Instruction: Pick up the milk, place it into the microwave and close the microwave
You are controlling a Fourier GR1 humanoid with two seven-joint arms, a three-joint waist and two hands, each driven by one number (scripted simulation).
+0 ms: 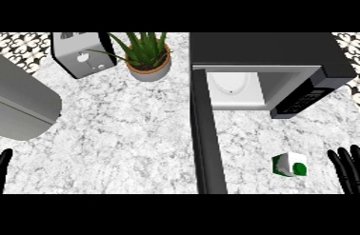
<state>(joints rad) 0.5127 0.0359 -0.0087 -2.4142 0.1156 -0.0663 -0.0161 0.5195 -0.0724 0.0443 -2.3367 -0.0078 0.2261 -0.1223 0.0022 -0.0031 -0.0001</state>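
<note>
A small white milk carton (289,164) with a green cap and green side stands on the marble counter at the lower right. Behind it the black microwave (271,53) stands with its white cavity (243,89) showing. Its door (206,139) is swung wide open, reaching toward me and standing left of the carton. My right hand (346,168) shows at the right edge with straight fingers, a short way right of the carton and not touching it. Only the fingertips of my left hand (5,163) show at the left edge, straight and holding nothing.
A potted aloe plant (148,58) stands at the back centre, with a silver toaster (83,53) to its left. A large grey rounded object (22,103) fills the left side. Bare marble counter (119,143) lies between it and the open door.
</note>
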